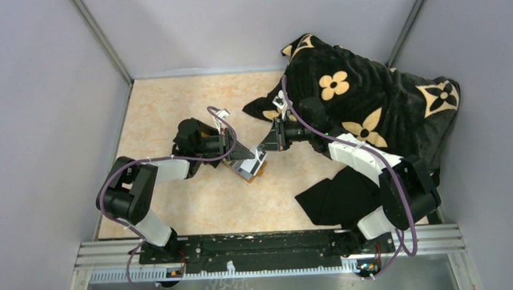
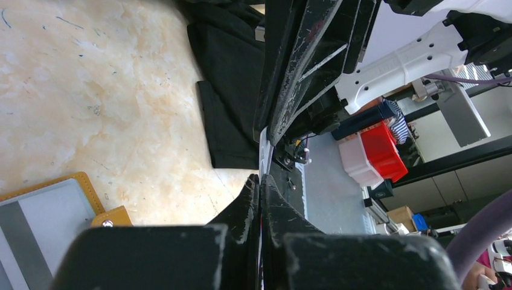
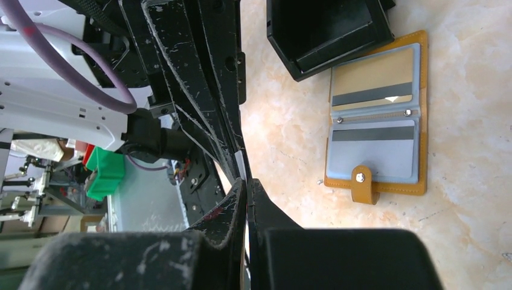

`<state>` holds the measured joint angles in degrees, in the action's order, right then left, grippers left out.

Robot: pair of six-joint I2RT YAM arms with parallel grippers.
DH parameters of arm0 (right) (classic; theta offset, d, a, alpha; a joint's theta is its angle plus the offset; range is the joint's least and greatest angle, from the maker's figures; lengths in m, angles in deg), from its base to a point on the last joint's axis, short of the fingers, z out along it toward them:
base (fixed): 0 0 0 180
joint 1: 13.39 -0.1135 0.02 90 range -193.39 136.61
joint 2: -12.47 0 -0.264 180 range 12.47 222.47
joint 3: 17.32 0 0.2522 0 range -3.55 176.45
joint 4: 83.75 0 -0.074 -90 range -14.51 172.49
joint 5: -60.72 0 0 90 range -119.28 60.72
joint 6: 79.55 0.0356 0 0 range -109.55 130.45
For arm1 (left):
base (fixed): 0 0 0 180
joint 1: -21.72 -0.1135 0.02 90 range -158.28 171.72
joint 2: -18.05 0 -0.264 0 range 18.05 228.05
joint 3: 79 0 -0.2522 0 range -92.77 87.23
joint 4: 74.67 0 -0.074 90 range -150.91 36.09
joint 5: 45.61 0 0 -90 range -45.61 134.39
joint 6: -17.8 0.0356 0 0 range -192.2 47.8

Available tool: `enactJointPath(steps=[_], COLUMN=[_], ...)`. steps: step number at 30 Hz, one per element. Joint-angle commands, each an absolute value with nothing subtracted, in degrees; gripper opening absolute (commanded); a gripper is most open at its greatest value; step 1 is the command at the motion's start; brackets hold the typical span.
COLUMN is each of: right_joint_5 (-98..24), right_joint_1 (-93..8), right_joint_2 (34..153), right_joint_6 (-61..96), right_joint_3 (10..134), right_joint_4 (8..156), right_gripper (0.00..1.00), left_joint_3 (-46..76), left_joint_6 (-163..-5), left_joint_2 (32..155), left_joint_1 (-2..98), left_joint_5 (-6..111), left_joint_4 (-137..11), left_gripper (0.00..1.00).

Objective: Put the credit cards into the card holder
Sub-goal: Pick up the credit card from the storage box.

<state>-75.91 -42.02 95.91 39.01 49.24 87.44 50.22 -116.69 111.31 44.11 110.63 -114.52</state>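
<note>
While both arms meet tip to tip above the middle of the table, the left claw and the right claw each have the fingers pressed together on a thin pale card, which shows only edge-on between them. It looks like a handover, so I judge that one claw must release before the card can go down. The card holder lies open on the table just below the two tips, beside a black box. A golden card and a grey card already sit in its two pockets. In the right wrist view its long axis runs the same way as the fingers. Both arms seem about equally near. No brand or writing can be read; the black blanket at the far right corner has only tan flower shapes.
</note>
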Motion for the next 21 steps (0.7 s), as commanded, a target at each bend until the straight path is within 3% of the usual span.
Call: enactJointPath(steps=[1,3,7,9,15,21], right_joint_5=[-76.57,-75.33,-69.83,-66.42,-55.68,-51.06], right_joint_1=[-41.12,-41.08,-41.08,-41.13,-43.10,-45.83], right_joint_2=[95.71,95.61,93.54,92.28,88.93,89.21], right_joint_6=[39.42,38.58,35.93,34.66,32.18,29.53], right_joint_3=[51.37,51.57,51.25,51.21,50.18,50.10], right_joint_4=[91.67,90.76,88.06,86.48,84.73,83.54], right_gripper=[0.00,0.02,0.28,0.36,0.39,0.39], left_joint_3=[48.52,48.37,45.61,45.02,50.15,55.77], left_joint_6=[-114.68,-113.35,-101.61,-99.16,-103.32,-108.48], left_joint_2=[112.89,112.86,110.55,109.22,105.13,99.16], left_joint_1=[44.31,44.31,44.29,44.31,44.39,44.36], left_joint_5=[112.41,110.56,97.81,89.53,66.12,52.95], left_joint_4=[-113.74,-111.96,-92.95,-86.53,-84.51,-88.15], left_gripper=[0.00,0.00,0.00,0.00,0.00,0.00])
